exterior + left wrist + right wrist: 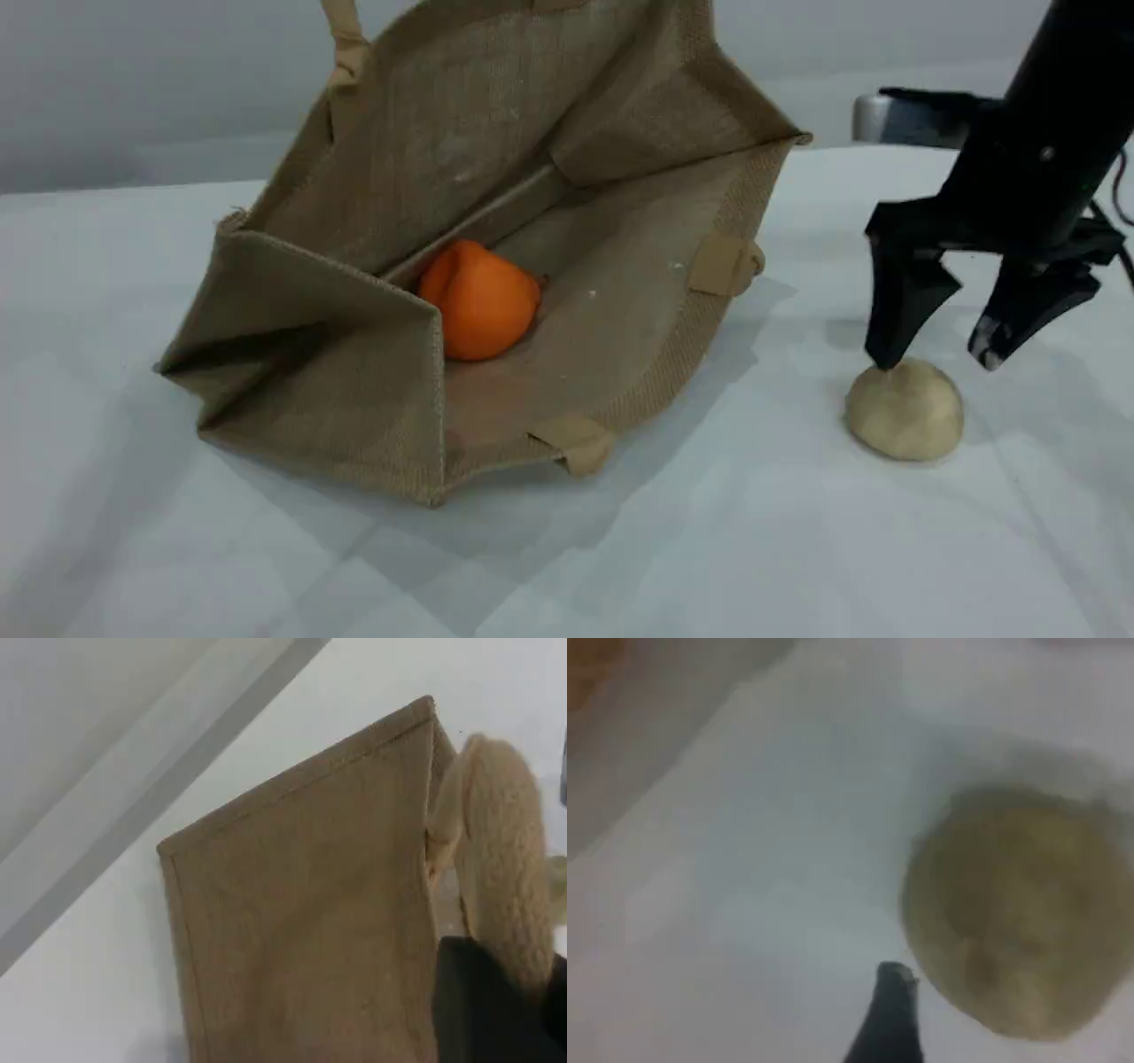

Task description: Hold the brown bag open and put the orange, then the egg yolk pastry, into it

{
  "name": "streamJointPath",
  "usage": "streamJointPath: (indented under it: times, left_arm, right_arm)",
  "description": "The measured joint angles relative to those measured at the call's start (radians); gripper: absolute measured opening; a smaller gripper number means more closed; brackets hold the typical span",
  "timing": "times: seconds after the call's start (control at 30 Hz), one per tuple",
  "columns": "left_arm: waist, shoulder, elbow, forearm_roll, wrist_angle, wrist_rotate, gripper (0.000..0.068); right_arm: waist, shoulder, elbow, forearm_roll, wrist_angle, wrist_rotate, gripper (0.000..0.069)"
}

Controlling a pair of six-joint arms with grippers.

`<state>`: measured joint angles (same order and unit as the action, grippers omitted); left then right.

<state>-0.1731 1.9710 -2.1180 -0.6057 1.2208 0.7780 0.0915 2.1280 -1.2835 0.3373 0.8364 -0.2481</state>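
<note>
We list first the large tan-brown woven jute bag [496, 239], lying on its side on the left half of the white worktop [753, 549] with its mouth turned toward the near edge and its upper wall drawn upward. Inside it, on the lower wall and close against the inner fold, we record the bright orange roundish fruit [480, 301]. Two beige handle ends lie at the bag's lower rim, and one lighter beige rope-like handle [345, 40] rises from the upper rim out past the top of the scene view. In the left wrist view we see the same handle [505, 859] running down to the dark tip of the left gripper [496, 1001], whose fingers are pressed together on it, beside the bag's outer jute panel [310, 930]. Toward the right edge of the worktop, well apart from the bag, we note the pale beige dome-shaped pastry [904, 410], resting flat side down. Directly above it hangs the black right gripper [935, 359], its fingers spread wide and holding nothing; the left-hand fingertip [886, 354] stands at the pastry's top, touching it or just clear, which we cannot tell. The right wrist view is blurred, showing the pastry [1019, 921] just beside one dark fingertip [890, 1019].
</note>
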Motion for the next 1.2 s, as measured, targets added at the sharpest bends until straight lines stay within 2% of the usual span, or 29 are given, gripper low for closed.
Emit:
streamJointPath:
  times: [0.17, 0.3, 0.4, 0.67, 0.73, 0.97, 1.2]
  left_arm:
    - [0.000, 0.000, 0.000, 0.000, 0.000, -0.001, 0.0088]
    - [0.000, 0.000, 0.000, 0.000, 0.000, -0.001, 0.0088]
    - [0.000, 0.000, 0.000, 0.000, 0.000, -0.001, 0.0088]
    - [0.000, 0.000, 0.000, -0.001, 0.000, -0.001, 0.0088]
    - [0.000, 0.000, 0.000, -0.001, 0.000, -0.001, 0.0088]
    - [0.000, 0.000, 0.000, -0.001, 0.000, -0.001, 0.0088]
    - [0.000, 0.000, 0.000, -0.001, 0.000, -0.001, 0.0088]
  right_arm:
    - [0.000, 0.021, 0.000, -0.006, -0.018, -0.003, 0.0578]
    - [0.000, 0.020, 0.000, -0.006, -0.044, -0.003, 0.0523]
    - [0.000, 0.020, 0.000, -0.006, -0.047, -0.003, 0.0433]
    - [0.000, 0.020, 0.000, -0.021, -0.018, -0.002, 0.0094]
    - [0.000, 0.020, 0.000, -0.028, -0.008, -0.002, 0.0041]
    - [0.000, -0.039, 0.000, -0.095, 0.024, 0.005, 0.0024]
    - [0.000, -0.209, 0.001, -0.109, 0.078, 0.009, 0.0023]
